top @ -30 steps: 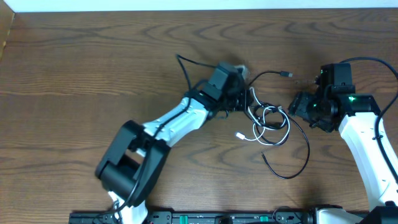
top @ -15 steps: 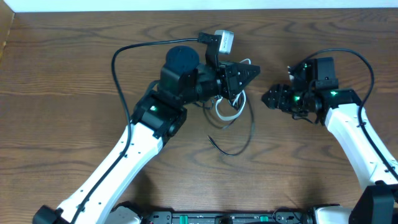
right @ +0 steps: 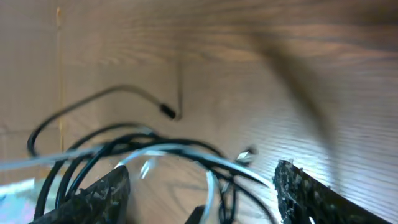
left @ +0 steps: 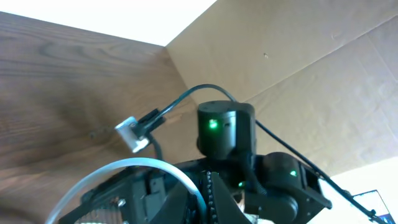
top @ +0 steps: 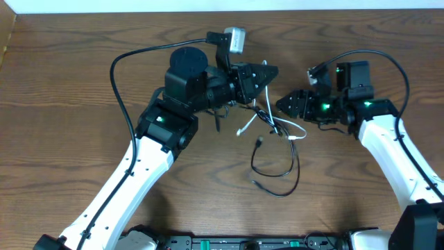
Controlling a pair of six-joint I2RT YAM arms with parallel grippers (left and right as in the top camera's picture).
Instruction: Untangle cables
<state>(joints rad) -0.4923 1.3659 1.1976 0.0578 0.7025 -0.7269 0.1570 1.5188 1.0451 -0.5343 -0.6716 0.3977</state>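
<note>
Wood-grain table [top: 69, 104] fills the overhead view. The left arm [top: 149, 163] comes in from 7 o'clock and the right arm [top: 388, 146] from 4 o'clock, and they meet just toward 3 o'clock of centre. The left gripper [top: 267, 73] tapers to a point at 12 o'clock of the tangle. Whether it pinches a strand I cannot tell, though its wrist view shows a white arc draped close across it. The right gripper [top: 286, 104] is spread, its fingers [right: 106, 193] well apart with strands running between them.

The black cable [top: 297, 167] loops out toward 6 o'clock, while the white cable [top: 277, 123] is knotted with it between the grippers. A white plug [top: 241, 131] lies at 9 o'clock of the knot.

I judge this to be the separating step. The next move likely calls for the right fingers to take one strand only, then pull toward 3 o'clock.
</note>
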